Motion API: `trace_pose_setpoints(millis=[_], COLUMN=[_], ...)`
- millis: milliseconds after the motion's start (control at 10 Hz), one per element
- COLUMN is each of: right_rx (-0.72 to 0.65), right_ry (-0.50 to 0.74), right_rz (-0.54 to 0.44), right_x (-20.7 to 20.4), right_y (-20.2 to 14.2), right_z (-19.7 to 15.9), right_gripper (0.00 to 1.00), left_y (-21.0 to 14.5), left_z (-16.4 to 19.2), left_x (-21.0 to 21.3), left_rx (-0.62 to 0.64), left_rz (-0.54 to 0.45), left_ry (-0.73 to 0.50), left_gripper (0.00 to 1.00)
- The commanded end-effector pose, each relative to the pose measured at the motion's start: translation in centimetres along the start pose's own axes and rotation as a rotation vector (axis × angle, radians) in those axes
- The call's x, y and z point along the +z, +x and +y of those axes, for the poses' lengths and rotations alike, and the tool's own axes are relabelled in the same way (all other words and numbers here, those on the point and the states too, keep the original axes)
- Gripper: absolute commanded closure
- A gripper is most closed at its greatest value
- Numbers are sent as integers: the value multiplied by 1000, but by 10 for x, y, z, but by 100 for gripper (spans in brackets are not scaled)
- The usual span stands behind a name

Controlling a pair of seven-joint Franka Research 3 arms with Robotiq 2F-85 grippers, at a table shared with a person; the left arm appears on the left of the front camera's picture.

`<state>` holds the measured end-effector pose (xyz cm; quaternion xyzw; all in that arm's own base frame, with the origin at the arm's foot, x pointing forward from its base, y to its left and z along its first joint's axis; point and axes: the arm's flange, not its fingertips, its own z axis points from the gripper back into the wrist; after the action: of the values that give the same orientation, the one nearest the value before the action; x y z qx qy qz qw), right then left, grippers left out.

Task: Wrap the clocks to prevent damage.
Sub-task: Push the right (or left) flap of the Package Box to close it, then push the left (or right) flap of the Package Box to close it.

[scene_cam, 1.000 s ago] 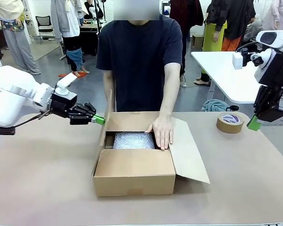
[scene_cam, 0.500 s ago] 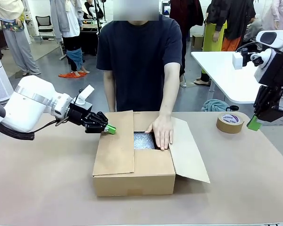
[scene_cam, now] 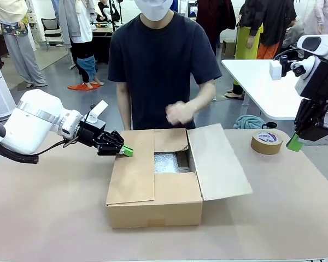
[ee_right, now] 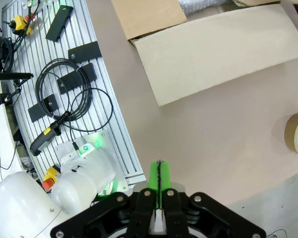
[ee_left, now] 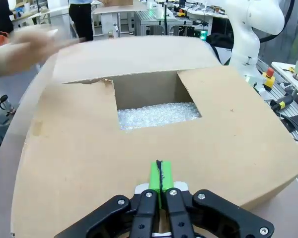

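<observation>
Closed left jaws beside half-open cardboard box (scene_cam: 153, 204), bubble wrap (scene_cam: 165, 162) inside.

Box (scene_cam: 153, 204), mid-desk (scene_cam: 49, 218).
- Top: small opening between lowered left flap (scene_cam: 134, 169) and half-raised right flap (scene_cam: 218, 161), floored by bubble wrap (scene_cam: 165, 162).
- Above far edge: person's hand (scene_cam: 179, 113).
- Left: closed left gripper (scene_cam: 127, 151) at flap edge.
- Right: bare desk, then tape roll (scene_cam: 267, 142).

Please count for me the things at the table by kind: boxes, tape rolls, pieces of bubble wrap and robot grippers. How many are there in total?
box: 1
tape roll: 1
bubble wrap: 1, inside the box
grippers: 2, left gripper and right gripper
total: 5
</observation>
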<state>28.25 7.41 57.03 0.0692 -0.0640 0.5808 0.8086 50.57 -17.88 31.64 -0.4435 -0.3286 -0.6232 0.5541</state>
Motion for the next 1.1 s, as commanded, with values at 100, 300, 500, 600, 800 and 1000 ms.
trace_pose_setpoints(millis=[100,300,500,600,800,1000], right_rx=[12,12,12,12,12,12], right_ry=[18,18,18,18,18,18], right_rz=[-16,-16,-16,-16,-16,-16], right_x=[-2,-2,-2,-2,-2,-2], right_y=[-1,-1,-1,-1,-1,-1], right_z=[1,1,1,1,1,1], right_gripper=[99,99,99,99,99,99], left_y=[-3,-3,-3,-3,-3,-3], left_z=[3,3,3,3,3,3], left_x=[-3,-3,-3,-3,-3,-3], left_rx=[5,5,5,5,5,5], left_rz=[0,0,0,0,0,0], left_ry=[1,1,1,1,1,1], left_gripper=[100,100,100,100,100,100])
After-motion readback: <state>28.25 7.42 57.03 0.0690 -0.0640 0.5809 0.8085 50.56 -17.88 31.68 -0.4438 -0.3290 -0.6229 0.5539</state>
